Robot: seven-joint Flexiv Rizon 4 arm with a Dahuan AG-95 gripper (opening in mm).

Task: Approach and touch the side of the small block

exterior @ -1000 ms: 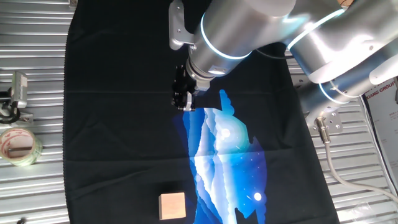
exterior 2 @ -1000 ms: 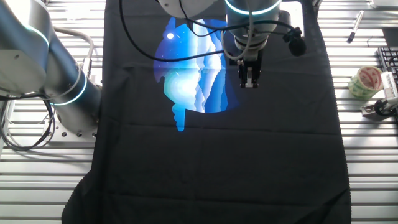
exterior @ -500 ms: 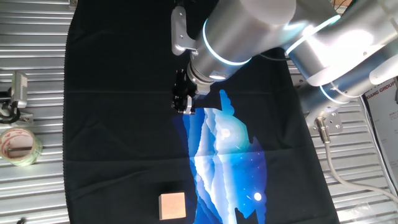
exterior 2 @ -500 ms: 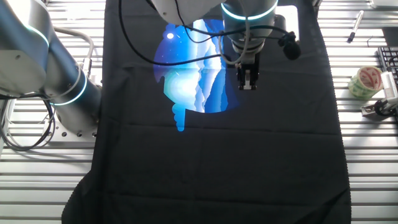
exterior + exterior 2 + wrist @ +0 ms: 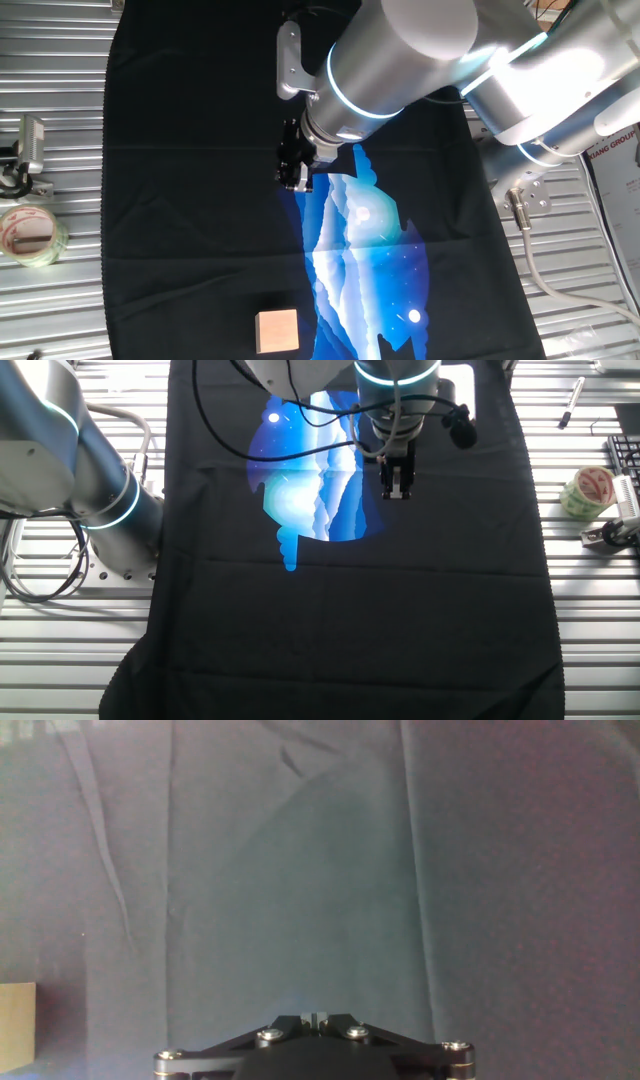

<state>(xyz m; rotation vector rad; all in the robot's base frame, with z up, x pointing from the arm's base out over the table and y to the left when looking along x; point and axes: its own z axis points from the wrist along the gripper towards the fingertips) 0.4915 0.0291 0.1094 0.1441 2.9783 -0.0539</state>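
The gripper (image 5: 293, 176) hangs over the black cloth (image 5: 190, 200), its two fingers drawn together with nothing between them; the hand view shows the tips (image 5: 314, 1017) meeting at the bottom edge. It sits at the upper tip of the blue printed patch (image 5: 365, 250) on that cloth. The small block (image 5: 277, 331) lies well apart from the gripper, near the cloth's lower edge just beside the blue patch, and appears in the hand view at the far left (image 5: 16, 1025). Off the cloth, on the ribbed metal desk (image 5: 50, 110), a roll of tape (image 5: 28, 235) lies flat.
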